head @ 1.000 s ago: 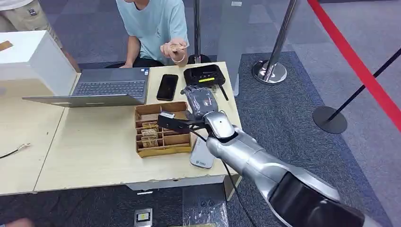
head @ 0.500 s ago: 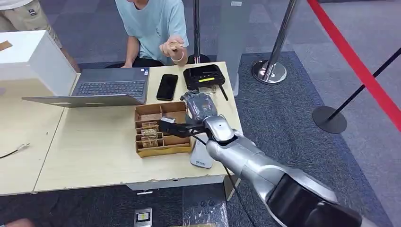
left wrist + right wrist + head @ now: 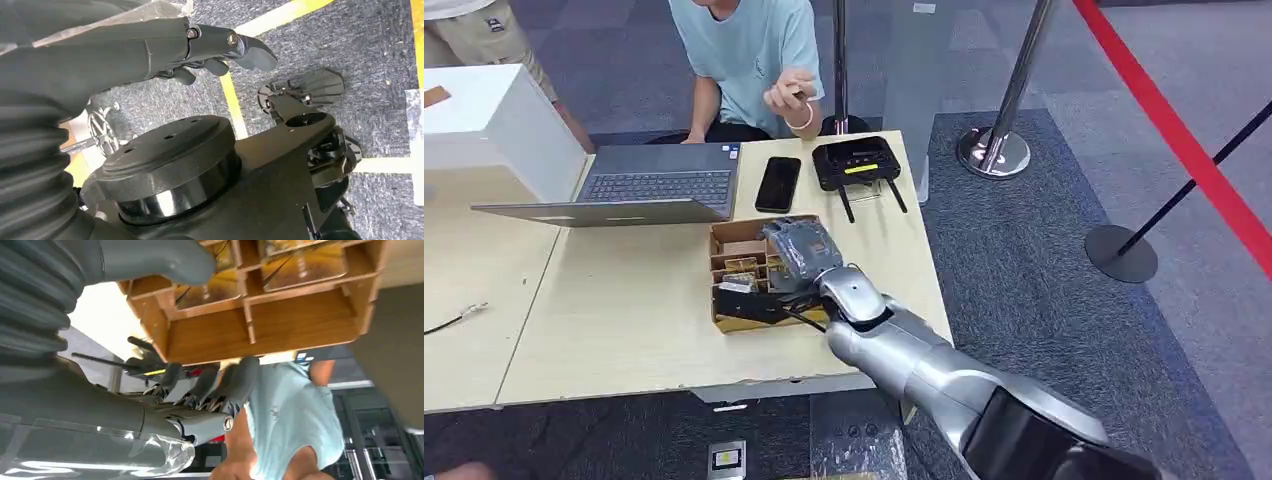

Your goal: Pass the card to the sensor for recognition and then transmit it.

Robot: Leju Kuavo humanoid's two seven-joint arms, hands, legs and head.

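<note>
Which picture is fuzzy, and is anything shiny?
Right wrist view: the fingers of the right hand and the person look smeared, while the wooden box is sharper. Head view: crisp, with glare on the silver arm. Left wrist view: sharp, a gloss streak on the black disc.

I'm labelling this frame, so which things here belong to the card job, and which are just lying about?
Job: wooden card box; cards in its compartments; black reader with antennas; right hand over the box.

Lying about: laptop; black phone; white box; stanchion.

The right hand hides part of the wooden box; its fingers look blurred.
</note>
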